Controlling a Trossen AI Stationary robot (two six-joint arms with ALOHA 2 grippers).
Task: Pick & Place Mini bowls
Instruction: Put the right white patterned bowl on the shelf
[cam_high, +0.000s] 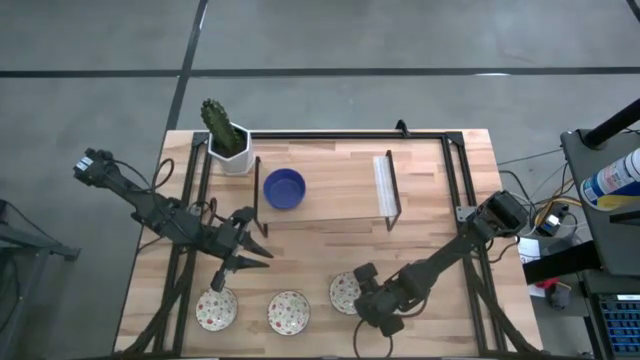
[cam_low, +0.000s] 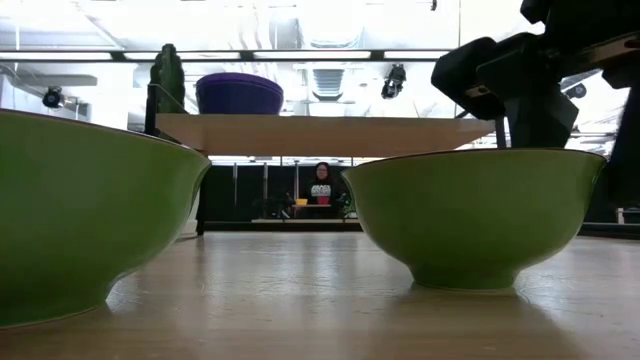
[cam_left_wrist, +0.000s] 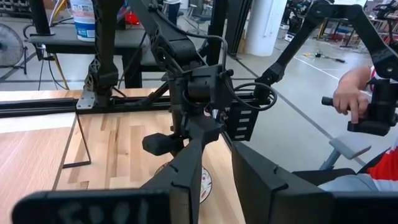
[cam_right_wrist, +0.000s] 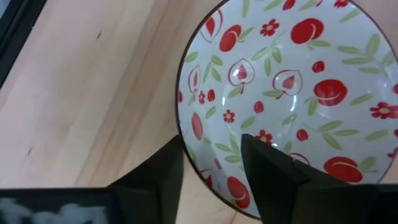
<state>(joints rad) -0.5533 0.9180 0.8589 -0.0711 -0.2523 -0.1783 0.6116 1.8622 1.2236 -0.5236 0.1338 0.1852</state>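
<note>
One patterned mini bowl (cam_right_wrist: 292, 93), its rim between the part-open fingers of the right end effector (cam_right_wrist: 211, 168), not yet clamped.

Glossy glazed patterned bowl (cam_right_wrist: 292, 87) sits on a smooth, pale wooden table (cam_right_wrist: 87, 87) with visible grain.

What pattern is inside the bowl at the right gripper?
Red fruit and flowers with green leaves on the white bowl, clearest in the right wrist view.

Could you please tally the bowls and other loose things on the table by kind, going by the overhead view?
Blue bowls: 1
Patterned bowls with red and green print: 3
Potted cactus: 1
Total: 5
</note>
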